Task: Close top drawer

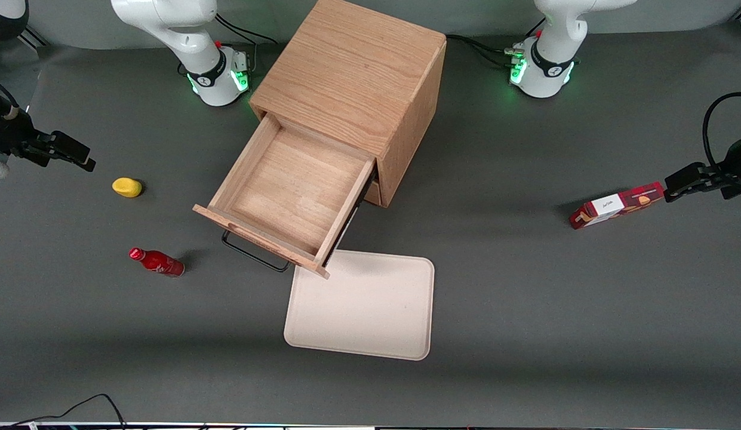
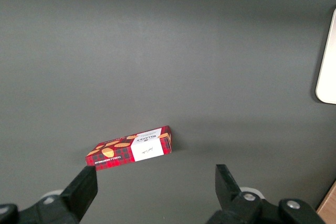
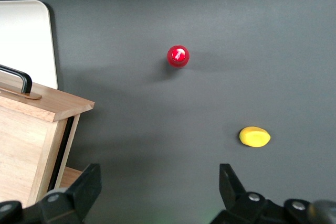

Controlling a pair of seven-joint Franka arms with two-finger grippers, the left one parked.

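White arms; black gripper (image 1: 77,156)

Red plaid box (image 2: 130,150) flat on grey table (image 2: 157,51) — tray (image 2: 328,61) edge near (pale, rounded corner).

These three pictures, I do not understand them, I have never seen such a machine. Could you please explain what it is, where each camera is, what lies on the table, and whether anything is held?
It is a pair of white robot arms bolted to a grey table. One picture looks down on the whole scene from the front; the other two come from small cameras on the arms' wrists, so you see the black jaws at the picture's edge.

In the middle stands a wooden cabinet with its top drawer pulled wide open and empty. The cream tray lies nearer the front camera, partly under the drawer's front. Toward the working arm's end lie a yellow object and a red bottle. A red box lies toward the parked arm's end.

The working gripper hovers above the table beside the drawer, jaws open, holding nothing.
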